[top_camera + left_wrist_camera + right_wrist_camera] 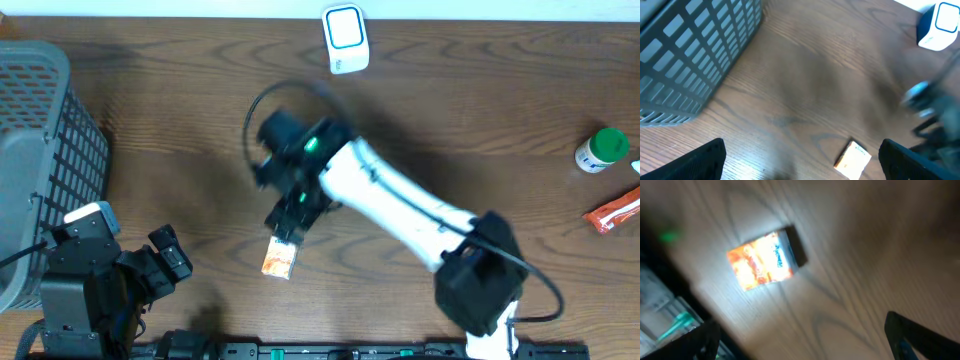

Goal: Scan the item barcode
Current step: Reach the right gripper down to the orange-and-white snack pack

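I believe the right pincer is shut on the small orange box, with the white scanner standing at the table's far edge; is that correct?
Not quite: the right pincer is open, and the small orange box lies free on the table, as the right wrist view shows. The white scanner does stand at the far edge.

A dark brown wood-grain surface point(480, 110) fills all three views. Beyond its far edge, well past the right claw point(288, 222), runs a pale strip point(150, 8): wall or floor, hard to tell. Beneath that claw a bright pool of light point(735, 312) whitens the wood; elsewhere the lighting is soft.
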Controlling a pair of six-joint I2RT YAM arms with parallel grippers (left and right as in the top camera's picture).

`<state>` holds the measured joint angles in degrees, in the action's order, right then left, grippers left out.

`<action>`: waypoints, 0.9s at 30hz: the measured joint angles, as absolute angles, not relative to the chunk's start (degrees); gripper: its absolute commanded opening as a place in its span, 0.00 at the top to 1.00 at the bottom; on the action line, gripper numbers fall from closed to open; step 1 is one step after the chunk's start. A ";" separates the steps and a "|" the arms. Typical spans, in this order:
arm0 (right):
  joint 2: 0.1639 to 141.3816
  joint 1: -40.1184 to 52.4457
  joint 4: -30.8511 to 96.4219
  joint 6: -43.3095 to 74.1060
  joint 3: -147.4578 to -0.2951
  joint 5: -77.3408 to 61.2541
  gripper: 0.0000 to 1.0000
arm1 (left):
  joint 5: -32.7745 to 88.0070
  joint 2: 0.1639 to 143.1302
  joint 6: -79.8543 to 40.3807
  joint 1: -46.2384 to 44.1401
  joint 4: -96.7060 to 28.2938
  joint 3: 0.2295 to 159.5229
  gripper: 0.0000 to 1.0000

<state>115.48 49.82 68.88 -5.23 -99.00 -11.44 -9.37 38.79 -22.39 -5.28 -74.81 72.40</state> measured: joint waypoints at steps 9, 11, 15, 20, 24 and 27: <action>115.48 63.13 55.53 -3.22 -87.33 -1.13 0.01 | -9.37 38.79 -22.39 -5.28 -74.81 72.38 0.02; 115.48 64.42 53.63 -3.14 -85.80 0.10 0.01 | -9.37 38.79 -22.39 -5.28 -74.83 72.40 0.02; 115.44 64.66 48.36 -3.11 -82.04 2.13 0.01 | -9.37 38.79 -22.39 -5.28 -74.81 72.40 0.02; 115.44 64.29 45.06 -3.11 -78.83 3.29 0.01 | -9.34 38.79 -22.39 -5.28 -74.83 72.38 0.02; 115.44 64.29 44.75 -3.11 -78.52 3.53 0.08 | -9.34 38.79 -22.39 -5.28 -74.83 72.38 0.02; 115.44 64.27 44.75 -3.01 -78.52 3.70 0.28 | -9.37 38.79 -22.39 -5.28 -74.81 72.38 0.02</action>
<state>115.44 64.27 44.75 -3.01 -78.52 3.70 -9.37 38.79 -22.39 -5.28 -74.81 72.38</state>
